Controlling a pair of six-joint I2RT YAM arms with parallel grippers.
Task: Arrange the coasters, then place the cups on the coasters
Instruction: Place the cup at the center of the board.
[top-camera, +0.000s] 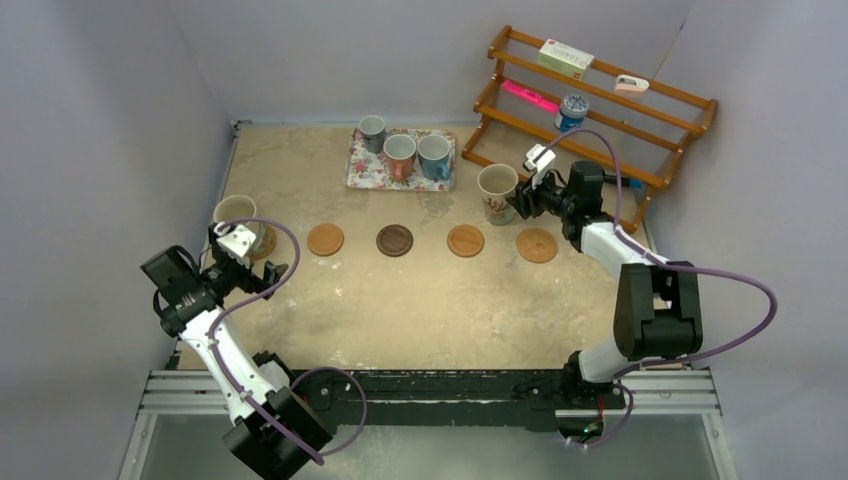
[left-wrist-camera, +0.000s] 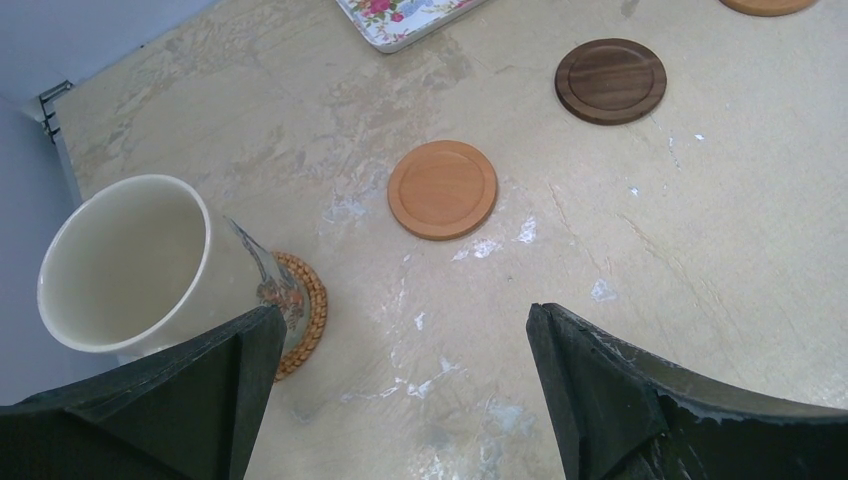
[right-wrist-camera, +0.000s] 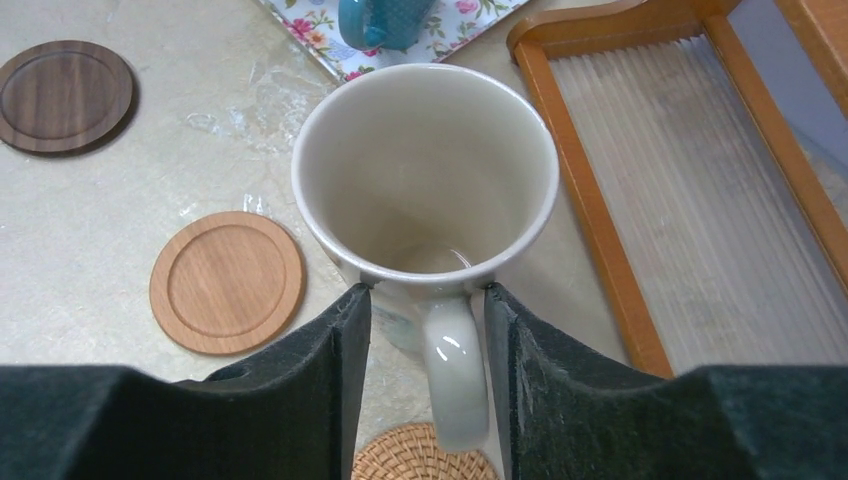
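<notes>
Five coasters lie in a row: a woven one (top-camera: 266, 246) under a cream cup (top-camera: 236, 213), a tan one (top-camera: 325, 239), a dark brown one (top-camera: 394, 240), another tan one (top-camera: 465, 240) and a woven one (top-camera: 537, 245). My left gripper (left-wrist-camera: 400, 335) is open just right of that cup (left-wrist-camera: 125, 260), with nothing between its fingers. A second cream cup (right-wrist-camera: 425, 170) stands on the table behind the row. My right gripper (right-wrist-camera: 428, 300) straddles its handle (right-wrist-camera: 455, 370), jaws slightly apart, with a gap on the left side. Three smaller cups sit on the tray: grey-blue (top-camera: 372, 130), reddish (top-camera: 399, 155), blue (top-camera: 434, 155).
The floral tray (top-camera: 362, 175) sits at the back centre. A wooden rack (top-camera: 600, 100) stands at the back right, close behind my right gripper, holding a blue-and-white tin (top-camera: 572, 108) and small boxes. Walls enclose the left, back and right sides.
</notes>
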